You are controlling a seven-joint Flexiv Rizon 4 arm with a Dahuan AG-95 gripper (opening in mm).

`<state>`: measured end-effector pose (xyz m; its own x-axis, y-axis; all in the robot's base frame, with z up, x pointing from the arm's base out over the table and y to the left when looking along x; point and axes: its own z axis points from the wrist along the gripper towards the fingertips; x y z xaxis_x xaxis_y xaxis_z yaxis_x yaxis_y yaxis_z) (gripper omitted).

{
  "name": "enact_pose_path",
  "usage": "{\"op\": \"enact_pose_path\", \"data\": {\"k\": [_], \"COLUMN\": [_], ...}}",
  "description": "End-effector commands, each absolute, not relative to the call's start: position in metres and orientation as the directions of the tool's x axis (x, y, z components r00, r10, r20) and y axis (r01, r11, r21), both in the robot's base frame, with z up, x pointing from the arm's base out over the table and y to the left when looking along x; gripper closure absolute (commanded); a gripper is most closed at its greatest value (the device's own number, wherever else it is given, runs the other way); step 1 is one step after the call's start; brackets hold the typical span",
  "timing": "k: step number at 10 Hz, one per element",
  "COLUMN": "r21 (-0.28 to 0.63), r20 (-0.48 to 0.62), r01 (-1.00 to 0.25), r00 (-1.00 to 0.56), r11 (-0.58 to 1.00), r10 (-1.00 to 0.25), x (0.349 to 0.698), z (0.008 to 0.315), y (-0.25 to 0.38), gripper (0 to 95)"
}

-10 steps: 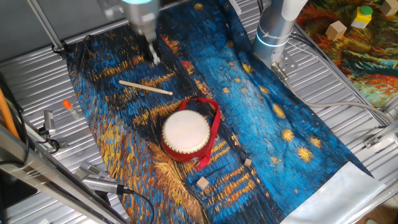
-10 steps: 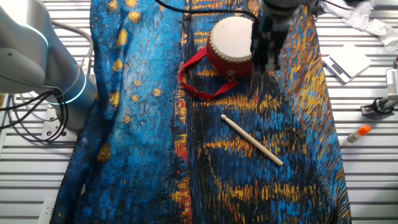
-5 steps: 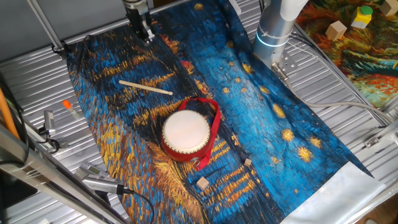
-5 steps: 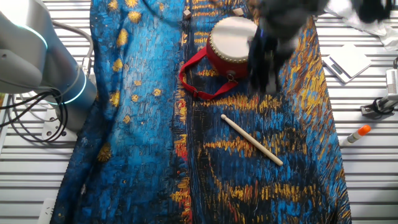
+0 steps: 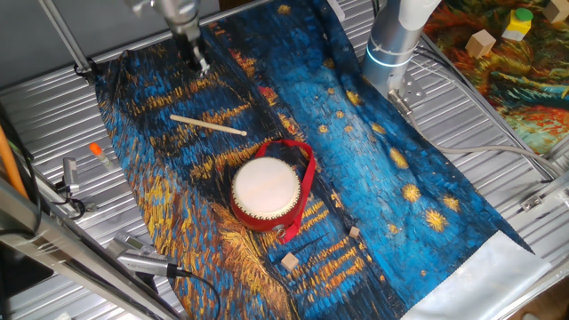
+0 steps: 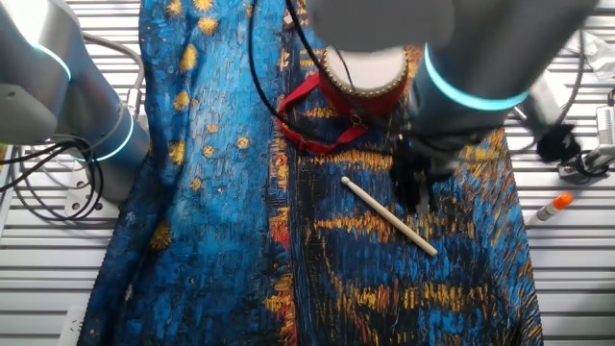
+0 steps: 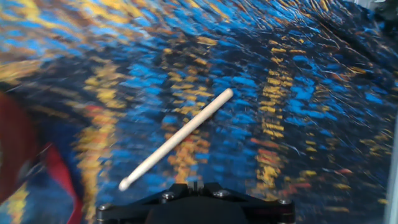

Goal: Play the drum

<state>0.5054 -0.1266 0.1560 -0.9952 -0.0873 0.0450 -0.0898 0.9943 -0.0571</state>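
Gripper (image 5: 201,64) position is the new thing: a moment ago it hung farther from the stick (image 5: 208,124), and now it has come closer, above the cloth (image 5: 373,169) and just beside the stick. It holds nothing. The pictures are too blurry to tell if its fingers are apart or together. This looks like getting ready to pick up the stick, so no drumming has begun. The drum (image 5: 266,191) sits on the cloth near the stick, white top up, with its red strap (image 5: 308,178) around it. No boxes or bowls show here.
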Motion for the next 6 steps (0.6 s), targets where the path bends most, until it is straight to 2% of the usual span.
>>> {"op": "enact_pose_path", "data": {"k": [1, 6], "r21": [-0.060, -0.057], "r20": [0.015, 0.032], "r01": [-0.102, -0.117], "r00": [-0.995, -0.993], "r11": [0.993, 0.991], "r10": [-0.102, -0.116], "x": [0.5056, 0.5018], "z": [0.1464, 0.1543], "y": [-0.1275, -0.1329], "gripper": [95.0, 95.0]}}
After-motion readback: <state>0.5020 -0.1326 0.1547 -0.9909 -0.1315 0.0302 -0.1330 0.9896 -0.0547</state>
